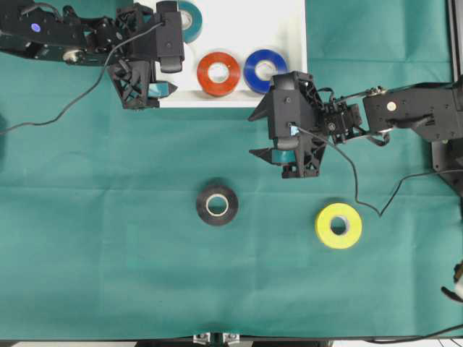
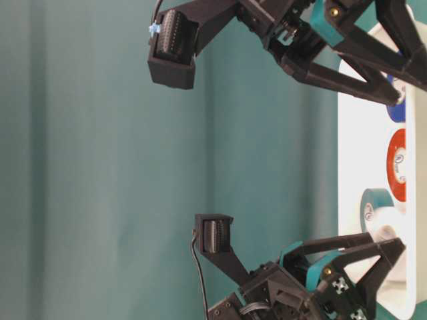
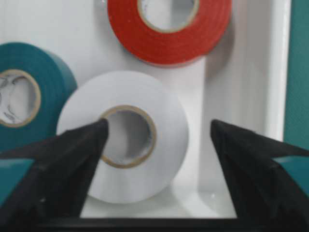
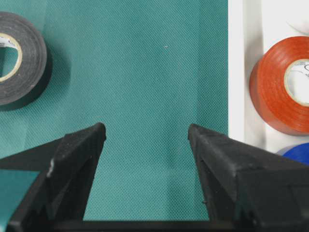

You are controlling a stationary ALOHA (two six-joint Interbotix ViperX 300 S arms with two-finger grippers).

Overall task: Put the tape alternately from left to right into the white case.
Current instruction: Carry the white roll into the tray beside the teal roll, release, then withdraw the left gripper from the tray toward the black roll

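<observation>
1. Now the left hand [image 3: 157, 133] is spread over the white roll [image 3: 126, 135] lying in the white case [image 1: 289, 29] — beside teal, red-orange, blue.
2. Right hand [image 4: 147, 137] spread, empty — black roll [image 1: 217, 204] and yellow roll [image 1: 338, 225] on the counter [image 1: 108, 238].

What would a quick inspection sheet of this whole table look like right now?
Surface: green cloth covering the table.
Job's things: white case holds the teal roll, red-orange roll, blue roll and white roll; black roll and yellow roll lie on the cloth.
Clutter: nothing seen.
Grippers: left gripper open over the white roll; right gripper open and empty above the cloth.
Cables: black cables trail from both arms.
Surroundings: nothing seen.
</observation>
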